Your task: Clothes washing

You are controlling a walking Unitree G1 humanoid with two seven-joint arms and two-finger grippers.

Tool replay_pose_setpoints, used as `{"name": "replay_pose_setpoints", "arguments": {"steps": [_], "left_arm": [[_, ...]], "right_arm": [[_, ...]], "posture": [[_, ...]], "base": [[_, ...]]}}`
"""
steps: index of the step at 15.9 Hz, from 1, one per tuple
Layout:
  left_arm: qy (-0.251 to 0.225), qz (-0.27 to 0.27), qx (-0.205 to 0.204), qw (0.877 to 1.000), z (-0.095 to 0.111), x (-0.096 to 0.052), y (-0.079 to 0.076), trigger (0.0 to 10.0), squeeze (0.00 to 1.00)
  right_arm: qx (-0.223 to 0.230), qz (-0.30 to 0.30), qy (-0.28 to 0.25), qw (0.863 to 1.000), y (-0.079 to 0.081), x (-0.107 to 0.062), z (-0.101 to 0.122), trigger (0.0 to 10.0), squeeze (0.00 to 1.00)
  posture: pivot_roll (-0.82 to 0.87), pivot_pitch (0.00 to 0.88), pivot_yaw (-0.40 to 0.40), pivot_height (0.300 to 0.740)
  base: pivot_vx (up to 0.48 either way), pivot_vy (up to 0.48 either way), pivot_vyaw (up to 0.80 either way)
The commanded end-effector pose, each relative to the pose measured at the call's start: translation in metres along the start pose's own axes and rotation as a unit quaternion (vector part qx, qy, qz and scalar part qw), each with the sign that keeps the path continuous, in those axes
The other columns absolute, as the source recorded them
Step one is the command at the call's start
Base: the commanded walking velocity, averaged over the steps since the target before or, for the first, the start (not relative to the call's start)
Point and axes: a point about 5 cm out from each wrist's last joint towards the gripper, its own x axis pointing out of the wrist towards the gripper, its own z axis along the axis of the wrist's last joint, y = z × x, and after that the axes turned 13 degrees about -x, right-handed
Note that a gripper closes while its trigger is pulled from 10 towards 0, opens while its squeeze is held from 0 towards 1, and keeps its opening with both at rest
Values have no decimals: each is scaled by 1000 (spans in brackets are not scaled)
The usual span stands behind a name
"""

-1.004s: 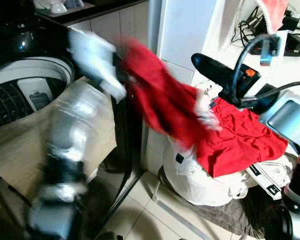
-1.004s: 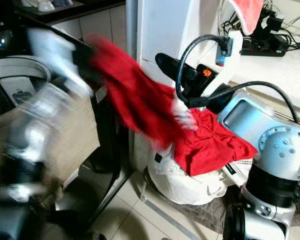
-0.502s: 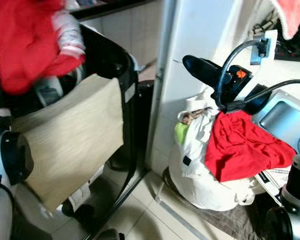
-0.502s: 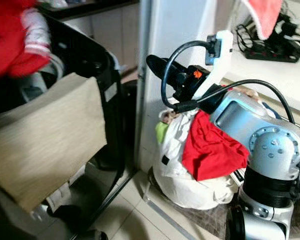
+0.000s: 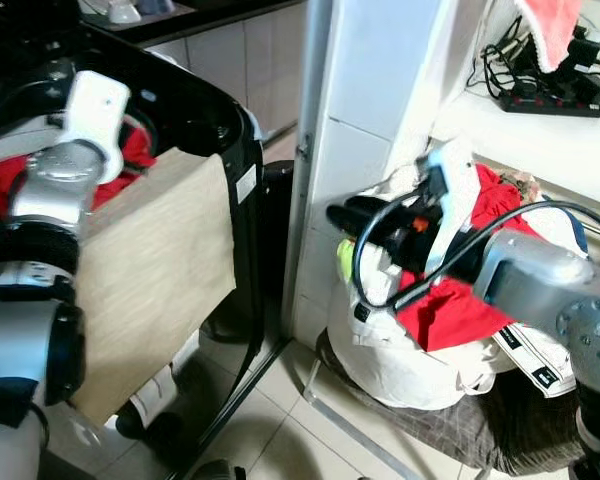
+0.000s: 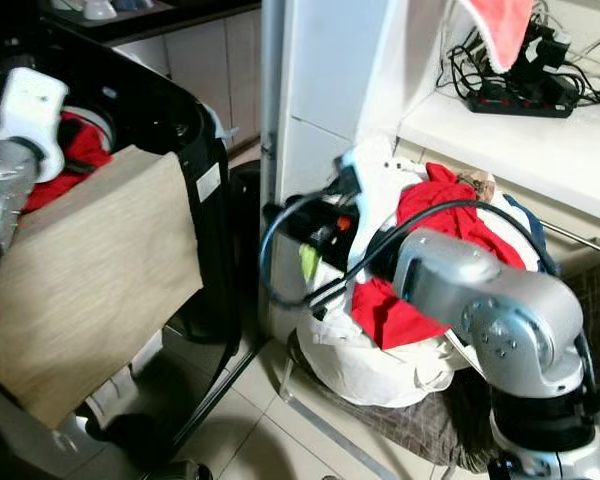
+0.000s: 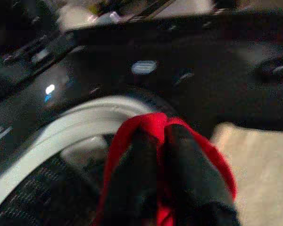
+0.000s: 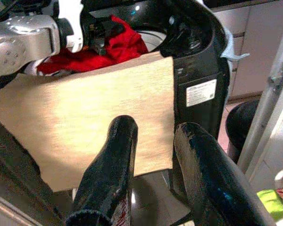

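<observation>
My left gripper [image 7: 155,136] is shut on a red garment [image 7: 153,118] and holds it over the white-rimmed drum [image 7: 61,127] of the black top-loading washing machine [image 5: 195,100]. The same red garment [image 6: 80,140] spills into the washer's opening beside my left wrist. My right gripper [image 5: 345,215] is open with nothing between its fingers [image 8: 113,155]. It hovers in front of the white laundry bag [image 5: 400,350], pointing towards the washer. More red clothing [image 5: 450,300] lies on top of that bag.
A beige board stands against the washer's front. A white pillar [image 5: 380,100] stands between washer and bag, with a dark bin [image 5: 275,190] at its foot. A power strip with cables [image 5: 555,100] sits on the shelf behind. A grey mat [image 5: 450,430] lies under the bag.
My left arm swung the red garment from the bag side over to the washer and lowered it into the opening. My right arm came down in front of the laundry bag.
</observation>
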Motion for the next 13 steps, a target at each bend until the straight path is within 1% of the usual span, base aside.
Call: {"name": "replay_pose_setpoints", "arguments": {"steps": [1,3,4,5,6,7,8,9,10,11,12,13], "left_arm": [[-8,30,-13,999,14,-2,16,10000,1000],[-16,46,-11,999,21,-5,27,10000,1000],[-34,57,-10,998,30,-7,33,10000,1000],[-39,59,-9,997,31,-7,34,10000,1000],[-62,71,-6,996,38,-8,36,10000,1000],[-84,77,0,993,45,-9,36,10000,1000],[-113,31,14,993,52,-8,23,10000,1000],[-128,-76,-11,989,51,-6,-4,10000,616],[-143,-183,-47,972,49,-8,-32,10000,0],[-159,-244,-41,956,45,-13,-52,10000,0],[-159,-316,12,935,29,-23,-81,10000,0],[-157,-362,31,919,15,-32,-103,10000,0]], "right_arm": [[-15,2,4,1000,2,-2,0,10000,0],[-20,3,6,1000,1,-1,-2,10000,0],[-24,9,6,1000,1,0,-2,10000,0],[-25,10,6,1000,1,0,-2,10000,0],[-28,5,6,1000,0,1,-3,10000,0],[-28,-22,8,999,-7,2,-5,10000,0],[-8,-123,10,992,-30,4,-8,10000,0],[4,-231,33,972,-56,0,-17,10000,0],[2,-311,70,948,-77,-8,-29,10000,0],[0,-356,90,930,-89,-17,-38,10000,1000],[37,-398,89,912,-100,-27,-48,10000,1000],[51,-434,92,895,-107,-35,-54,10000,1000]], "posture": [[-119,0,-16,740],[-117,0,-19,740],[-111,0,-23,740],[-111,0,-23,740],[-111,0,-23,740],[-106,0,-26,740],[-106,0,-26,740],[-105,0,-17,740],[-107,0,-13,740],[-107,0,-13,740],[-104,0,-15,740],[-104,0,-15,740]], "base": [[0,0,0],[0,0,0],[0,0,0],[0,0,0],[0,0,0],[0,0,0],[0,0,0],[0,0,0],[0,0,0],[0,0,0],[0,0,0],[0,0,0]]}}
